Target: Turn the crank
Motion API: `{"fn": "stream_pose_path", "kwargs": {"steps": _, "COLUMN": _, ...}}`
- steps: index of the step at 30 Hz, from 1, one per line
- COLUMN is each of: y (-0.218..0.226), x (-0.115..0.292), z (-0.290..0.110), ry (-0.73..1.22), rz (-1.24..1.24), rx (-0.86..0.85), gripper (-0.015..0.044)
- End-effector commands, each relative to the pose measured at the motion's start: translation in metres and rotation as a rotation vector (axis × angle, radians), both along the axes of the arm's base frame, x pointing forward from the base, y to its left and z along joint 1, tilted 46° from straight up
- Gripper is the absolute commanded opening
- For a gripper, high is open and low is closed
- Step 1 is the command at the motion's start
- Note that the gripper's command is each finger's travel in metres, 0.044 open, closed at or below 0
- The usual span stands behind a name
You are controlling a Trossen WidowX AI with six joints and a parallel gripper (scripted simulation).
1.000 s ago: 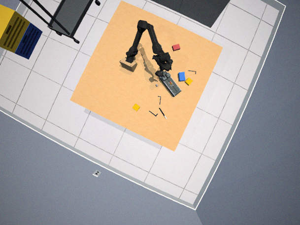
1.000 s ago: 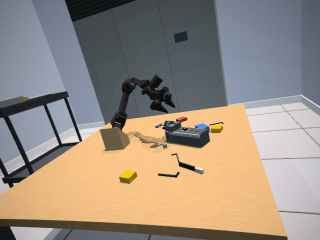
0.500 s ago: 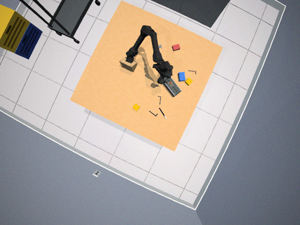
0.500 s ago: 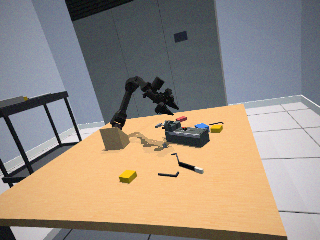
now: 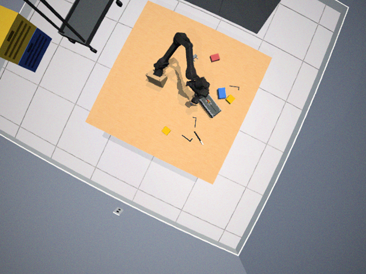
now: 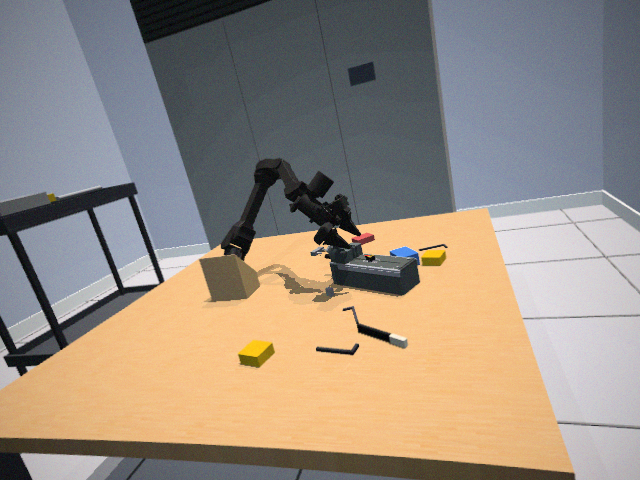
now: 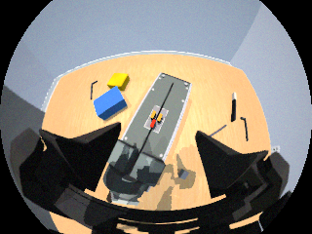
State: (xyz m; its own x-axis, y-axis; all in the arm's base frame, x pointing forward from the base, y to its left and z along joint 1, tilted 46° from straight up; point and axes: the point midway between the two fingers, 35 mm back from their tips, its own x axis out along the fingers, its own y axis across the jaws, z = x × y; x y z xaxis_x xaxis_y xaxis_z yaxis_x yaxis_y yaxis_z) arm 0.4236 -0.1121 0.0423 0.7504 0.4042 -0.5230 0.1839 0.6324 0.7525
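Observation:
The machine [image 5: 214, 110] [image 6: 369, 280] [image 7: 178, 98] is a long dark grey box with a slotted top and a rounded housing at its near end. In the wrist view the slide's red pointer [image 7: 153, 124] sits slightly on the housing side of the two brass marks [image 7: 153, 114] [image 7: 160, 117], not level with them. My gripper [image 6: 354, 240] [image 7: 159, 130] is open and empty, low over the housing end, its fingers apart on either side of the machine in the wrist view. The crank handle is not clearly visible; the gripper's lower parts and shadow cover that area.
A blue block [image 5: 221, 93] [image 6: 404, 254] [image 7: 110, 103] and a yellow block [image 5: 230, 98] [image 6: 433, 257] [image 7: 118, 81] lie beside the machine. A small grey cube [image 6: 329, 291] [image 7: 183, 174] lies on its other side. Hex keys, a marker [image 6: 379, 334], a red block [image 5: 214, 57] and another yellow block [image 5: 166, 130] lie around.

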Motion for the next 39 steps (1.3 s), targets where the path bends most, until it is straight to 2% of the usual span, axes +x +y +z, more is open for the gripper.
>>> {"fn": "stream_pose_path", "kwargs": {"steps": 1, "y": 0.001, "x": -0.001, "z": -0.002, "ry": 0.006, "rz": -0.002, "rx": 0.003, "gripper": 0.044}}
{"fn": "stream_pose_path", "kwargs": {"steps": 10, "y": 0.0, "x": -0.001, "z": -0.001, "ry": 0.006, "rz": -0.002, "rx": 0.003, "gripper": 0.044}}
{"fn": "stream_pose_path", "kwargs": {"steps": 20, "y": -0.04, "x": -0.005, "z": 0.039, "ry": 0.002, "rz": 0.0, "rx": -0.001, "gripper": 0.044}}
{"fn": "stream_pose_path", "kwargs": {"steps": 39, "y": 0.013, "x": -0.057, "z": 0.091, "ry": 0.166, "rz": -0.138, "rx": -0.017, "gripper": 0.044}}
